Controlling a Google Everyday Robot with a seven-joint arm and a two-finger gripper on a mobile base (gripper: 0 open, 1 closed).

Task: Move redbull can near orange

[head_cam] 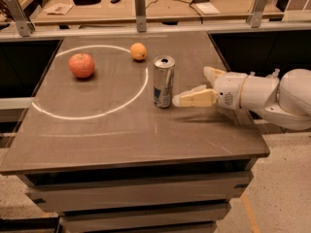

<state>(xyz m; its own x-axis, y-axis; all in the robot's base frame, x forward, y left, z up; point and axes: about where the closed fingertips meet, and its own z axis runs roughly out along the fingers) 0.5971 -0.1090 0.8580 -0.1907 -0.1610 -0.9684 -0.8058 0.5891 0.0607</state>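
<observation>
The redbull can (164,81) stands upright near the middle of the dark table (121,130), silver with blue panels, its top opened. The orange (138,51) lies behind it and a little to the left, a short way off. My gripper (194,86) comes in from the right, just right of the can. Its two cream fingers (194,99) are spread apart, the near one almost touching the can's right side. It holds nothing.
A larger reddish apple (81,65) lies at the back left. A white circle line (97,111) is drawn on the tabletop. Metal posts (140,4) and a rail run along the far edge, with a cluttered bench behind.
</observation>
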